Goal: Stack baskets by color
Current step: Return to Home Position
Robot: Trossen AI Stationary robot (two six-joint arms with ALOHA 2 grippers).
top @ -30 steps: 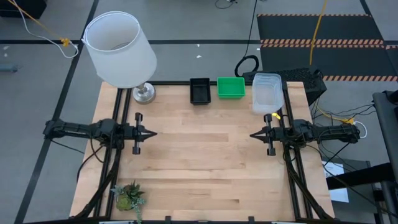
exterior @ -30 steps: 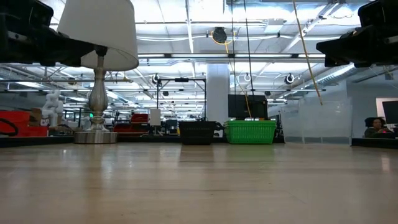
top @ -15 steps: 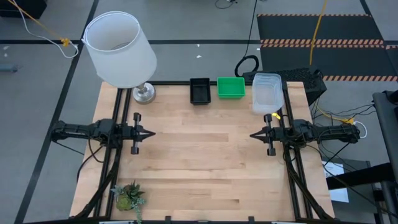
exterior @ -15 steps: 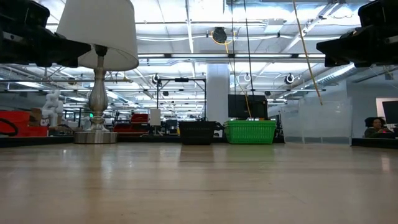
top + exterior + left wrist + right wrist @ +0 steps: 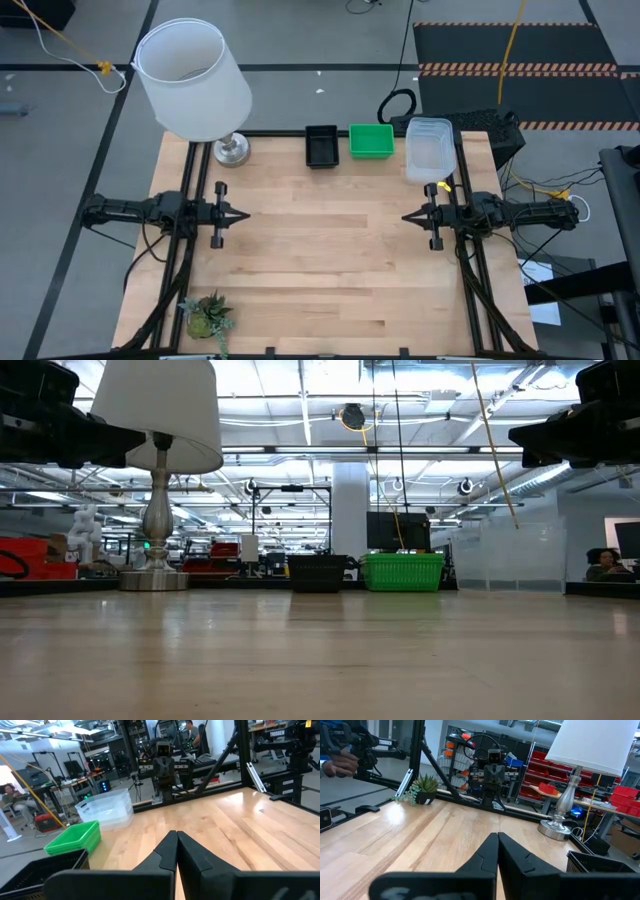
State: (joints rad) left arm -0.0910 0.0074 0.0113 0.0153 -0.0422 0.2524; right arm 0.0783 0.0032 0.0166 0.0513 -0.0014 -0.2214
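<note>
My right gripper (image 5: 497,836) above the wooden table (image 5: 410,840), its two dark fingers (image 5: 482,857) pressed together
Across the boards my other arm (image 5: 491,767) faces me, a potted plant (image 5: 421,789) off to one side of it and a white-shaded lamp (image 5: 587,742) to the other; a black basket (image 5: 602,865) sits near the lamp's foot, red bins (image 5: 532,770) on shelves behind

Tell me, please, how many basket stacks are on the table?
3, along the far edge: black stack, green stack beside it, clear stack at the right corner. Nested bins may be hidden.
</note>
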